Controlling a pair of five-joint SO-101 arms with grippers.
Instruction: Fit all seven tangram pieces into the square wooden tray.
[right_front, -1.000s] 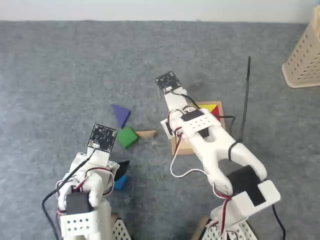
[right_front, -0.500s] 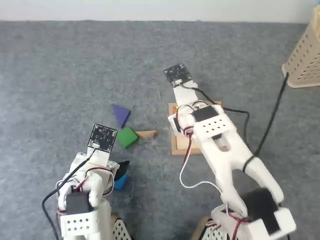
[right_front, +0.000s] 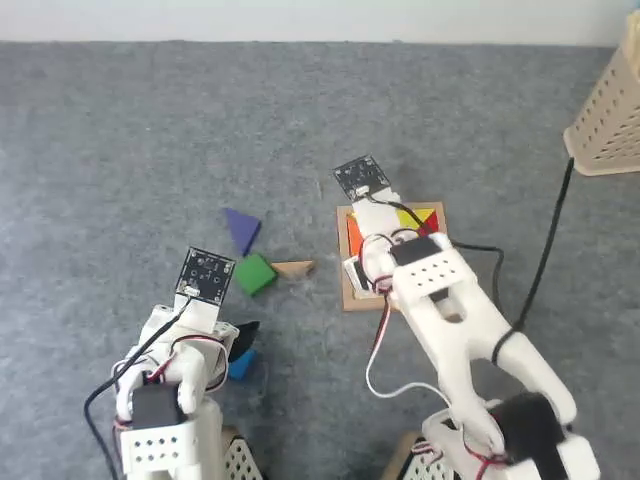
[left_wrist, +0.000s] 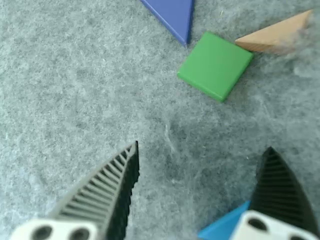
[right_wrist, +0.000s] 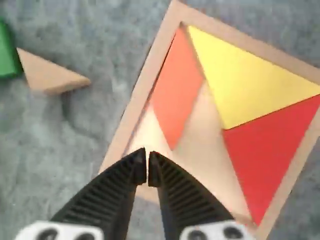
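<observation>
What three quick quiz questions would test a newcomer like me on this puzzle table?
1. Pick one: which colour of piece already lies inside the tray? A green, B yellow, C purple.
2. True or false: the right gripper is shut with nothing between its jaws.
3. Give a number: how many pieces lie outside the tray?

Key
1. B, the yellow triangle.
2. True.
3. Four: the purple triangle, green square, tan triangle and blue piece.
</observation>
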